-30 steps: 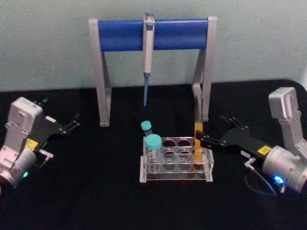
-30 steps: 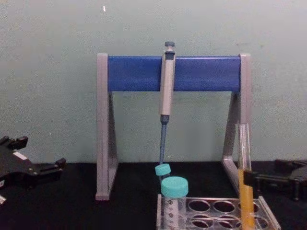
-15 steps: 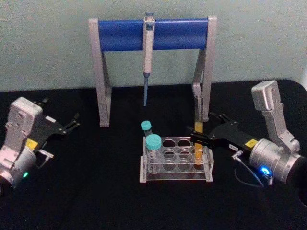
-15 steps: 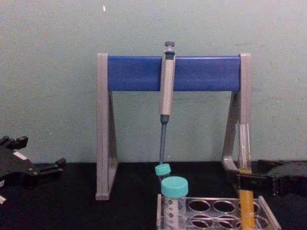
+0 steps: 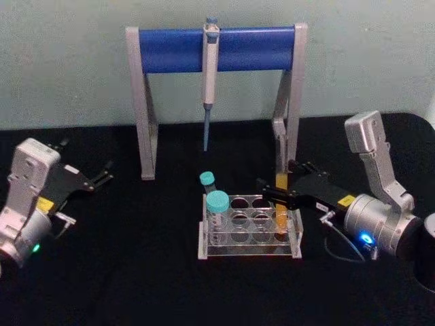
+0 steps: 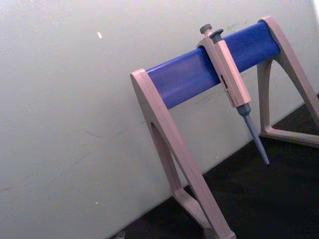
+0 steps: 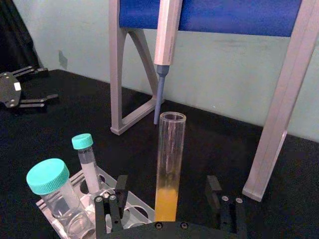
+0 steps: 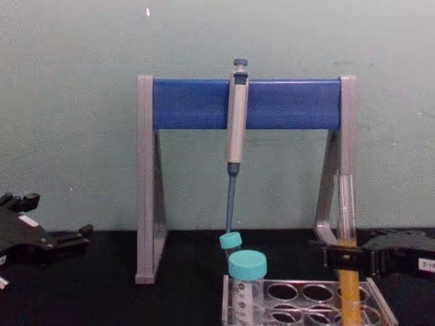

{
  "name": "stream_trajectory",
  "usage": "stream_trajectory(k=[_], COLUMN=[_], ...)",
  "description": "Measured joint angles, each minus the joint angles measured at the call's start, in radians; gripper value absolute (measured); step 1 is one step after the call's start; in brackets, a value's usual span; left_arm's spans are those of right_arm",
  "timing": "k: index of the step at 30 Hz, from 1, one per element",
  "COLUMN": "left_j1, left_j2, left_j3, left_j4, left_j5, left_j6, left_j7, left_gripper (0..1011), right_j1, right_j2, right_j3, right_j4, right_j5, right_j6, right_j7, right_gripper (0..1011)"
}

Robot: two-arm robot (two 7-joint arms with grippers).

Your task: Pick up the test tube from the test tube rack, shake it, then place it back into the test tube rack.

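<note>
Keeps the left gripper parked far left, open, empty. Leaves the tube standing at the rack's right end. Has just slid the right gripper in, open around it, not squeezing. Likely next: squeeze, lift.

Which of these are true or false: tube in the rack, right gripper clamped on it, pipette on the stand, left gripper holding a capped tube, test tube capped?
1. The test tube stands in the test tube rack, at its right end. True.
2. The right gripper is clamped on the test tube. False: its fingers sit on either side of it with gaps.
3. The pipette hangs from the stand's blue bar. True.
4. The left gripper holds a teal-capped tube. False: it is open and holds nothing, at the table's left, apart from the rack.
5. The test tube has a teal cap. False: its top is open.
</note>
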Motion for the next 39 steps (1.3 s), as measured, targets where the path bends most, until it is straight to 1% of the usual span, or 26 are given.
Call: stream_trajectory(k=[9, 22, 25, 28, 29, 32, 33, 35, 37, 38, 39], left_j1=[0.000, 0.000, 0.000, 0.000, 0.000, 0.000, 0.000, 0.000, 0.000, 0.000, 0.000], left_j2=[0.000, 0.000, 0.000, 0.000, 0.000, 0.000, 0.000, 0.000, 0.000, 0.000, 0.000], left_j3=[0.000, 0.000, 0.000, 0.000, 0.000, 0.000, 0.000, 0.000, 0.000, 0.000, 0.000], left_j4=[0.000, 0.000, 0.000, 0.000, 0.000, 0.000, 0.000, 0.000, 0.000, 0.000, 0.000], left_j5=[0.000, 0.000, 0.000, 0.000, 0.000, 0.000, 0.000, 0.000, 0.000, 0.000, 0.000], left_j6=[0.000, 0.000, 0.000, 0.000, 0.000, 0.000, 0.000, 0.000, 0.000, 0.000, 0.000], left_j7=[0.000, 0.000, 0.000, 0.000, 0.000, 0.000, 0.000, 0.000, 0.000, 0.000, 0.000], left_gripper=[1001, 1001, 1001, 1001, 1001, 1001, 1001, 1001, 1001, 1001, 1001], right_j1=[0.000, -0.001, -0.001, -0.001, -0.001, -0.001, -0.001, -0.001, -0.001, -0.001, -0.001], right_j2=[-0.008, -0.007, -0.007, -0.006, -0.006, -0.006, -0.006, -0.006, -0.006, -0.006, -0.006], right_j3=[0.002, 0.002, 0.002, 0.002, 0.002, 0.002, 0.002, 0.002, 0.002, 0.002, 0.002], right_j4=[0.000, -0.001, -0.001, -0.001, -0.001, -0.001, -0.001, -0.001, -0.001, -0.001, -0.002], right_j5=[0.002, 0.003, 0.004, 0.004, 0.004, 0.004, 0.004, 0.004, 0.004, 0.004, 0.004], right_j6=[0.028, 0.026, 0.025, 0.025, 0.025, 0.024, 0.024, 0.024, 0.024, 0.024, 0.024], right_j7=[-0.010, -0.010, -0.010, -0.009, -0.009, -0.009, -0.009, -0.009, -0.009, -0.009, -0.009], right_gripper=[1000, 1000, 978, 892, 892, 789, 789, 702, 635, 619, 574])
